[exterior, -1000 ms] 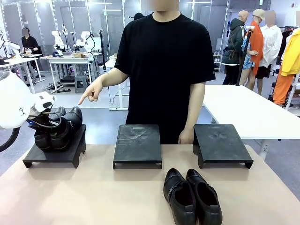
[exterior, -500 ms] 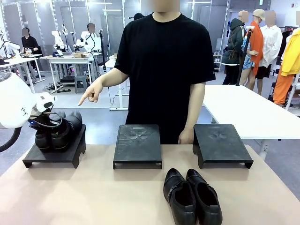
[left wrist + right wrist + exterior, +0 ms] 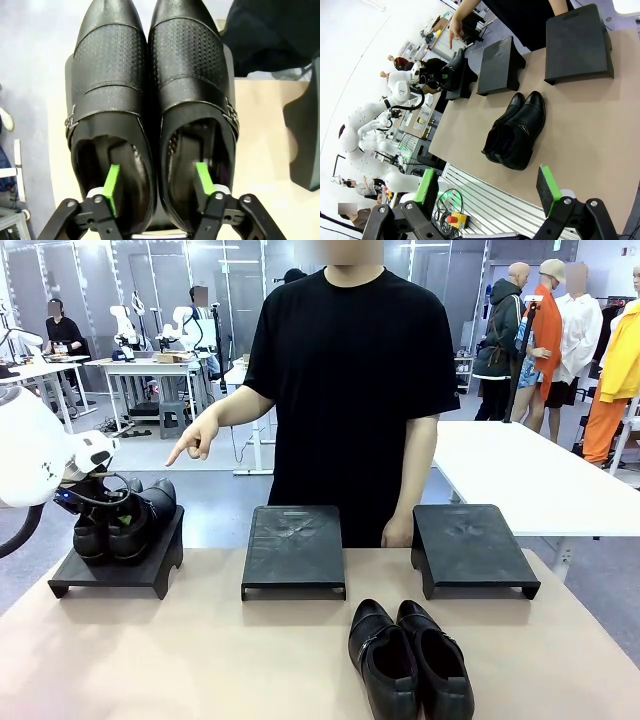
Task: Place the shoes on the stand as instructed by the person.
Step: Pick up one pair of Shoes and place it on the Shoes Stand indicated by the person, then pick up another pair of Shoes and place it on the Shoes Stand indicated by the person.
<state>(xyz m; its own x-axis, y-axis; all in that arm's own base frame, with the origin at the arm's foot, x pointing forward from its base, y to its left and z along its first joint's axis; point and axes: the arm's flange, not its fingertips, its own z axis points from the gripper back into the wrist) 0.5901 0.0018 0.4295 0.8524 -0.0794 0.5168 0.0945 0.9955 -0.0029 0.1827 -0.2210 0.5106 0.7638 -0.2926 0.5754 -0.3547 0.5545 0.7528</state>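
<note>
Nearest, right jaws spread wide and empty, hanging back from the near edge. Next, on the tan desk (image 3: pixel 200 660), 1 pair of glossy black leather dress shoes (image 3: pixel 410 665), right of centre, heels toward the robot, toes toward the stands, long axis near-to-far: probably closer to the right arm, ahead of those jaws. Beyond, 3 flat black stands in a row, middle stand (image 3: pixel 293 545) and right stand (image 3: pixel 470 540) bare. On the left stand (image 3: pixel 160 560), the other pair (image 3: pixel 125 520), left jaws open, 1 green pad (image 3: pixel 112 187) inside each shoe mouth, gripping nothing. Farthest, the person's hand (image 3: pixel 197 440) pointing down toward that stand.
</note>
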